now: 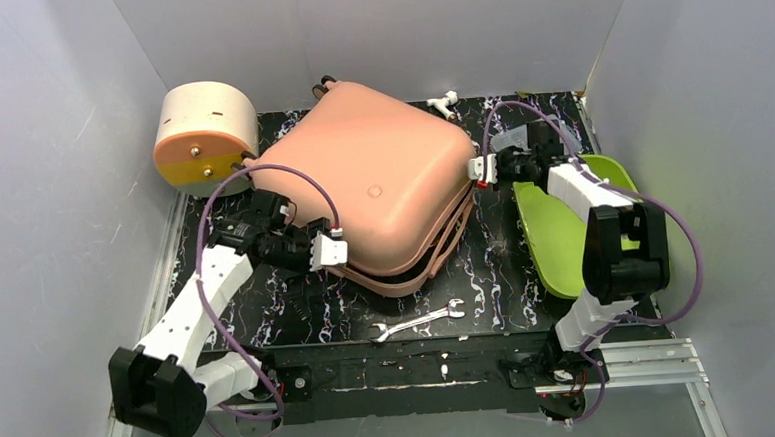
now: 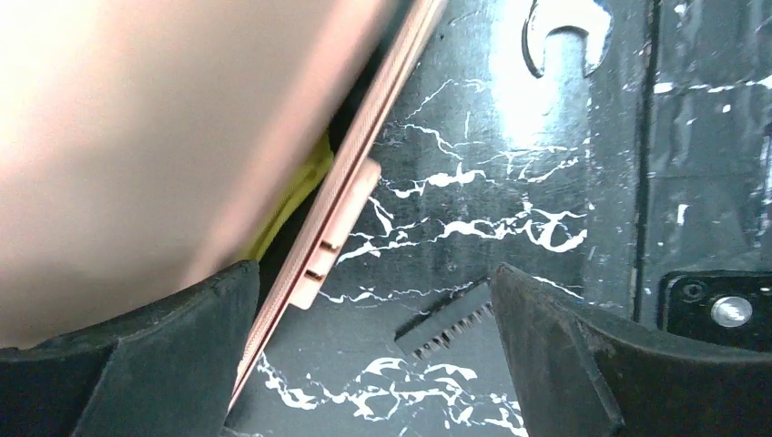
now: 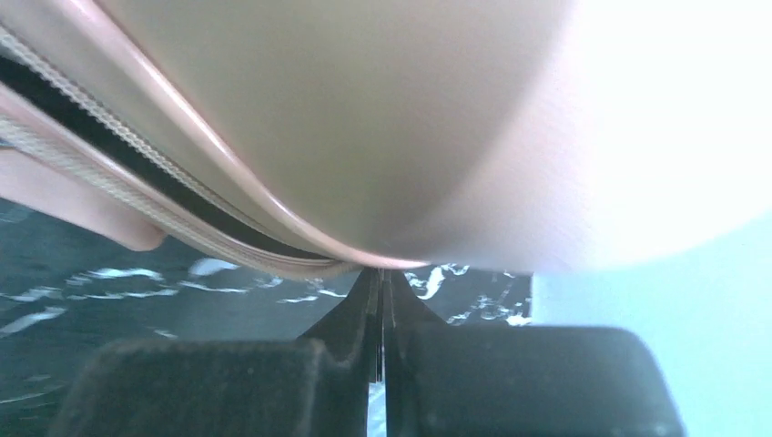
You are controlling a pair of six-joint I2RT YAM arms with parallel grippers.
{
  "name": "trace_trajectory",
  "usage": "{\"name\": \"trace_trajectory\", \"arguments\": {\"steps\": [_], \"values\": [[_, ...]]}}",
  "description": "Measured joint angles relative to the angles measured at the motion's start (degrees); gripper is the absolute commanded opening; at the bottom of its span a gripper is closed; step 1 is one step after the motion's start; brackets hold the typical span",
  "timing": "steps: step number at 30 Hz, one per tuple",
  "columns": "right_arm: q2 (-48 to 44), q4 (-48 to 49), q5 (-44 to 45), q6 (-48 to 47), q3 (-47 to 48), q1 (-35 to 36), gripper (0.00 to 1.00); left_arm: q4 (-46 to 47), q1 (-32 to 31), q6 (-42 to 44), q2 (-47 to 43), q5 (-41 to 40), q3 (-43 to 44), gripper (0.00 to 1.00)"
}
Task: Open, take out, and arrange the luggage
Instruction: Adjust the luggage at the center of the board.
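From above, the luggage is seen lying flat at the middle of the counter, its near seam slightly parted. The left claw is set at its near-left edge, the right claw at its right side. In the left wrist view, the fingers are spread wide with nothing held, the shell just beside one. In the right wrist view, the fingers are pressed together, their tips at the luggage's rim.
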Motion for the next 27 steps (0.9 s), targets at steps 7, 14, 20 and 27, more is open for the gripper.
{"name": "trace_trajectory", "arguments": {"steps": [7, 14, 20, 27], "values": [[-11.61, 3.13, -1.51, 12.44, -12.57, 0.66, 0.01, -1.53, 0.0, -7.67, -8.24, -2.29, 0.7, 0.98], [-20.5, 6.36, -2.38, 18.45, -21.99, 0.96, 0.01, -4.48, 0.09, -14.1, -9.99, -5.73, 4.42, 0.98], [-24.22, 8.07, 0.04, 26.38, -24.98, 1.88, 0.01, -5.11, 0.42, -16.96, -11.21, -5.95, 6.6, 0.98], [-13.53, -1.9, -0.7, 25.7, -13.31, 0.57, 0.01, -3.82, 0.31, -16.48, -10.56, -3.61, 6.58, 0.98]]}}
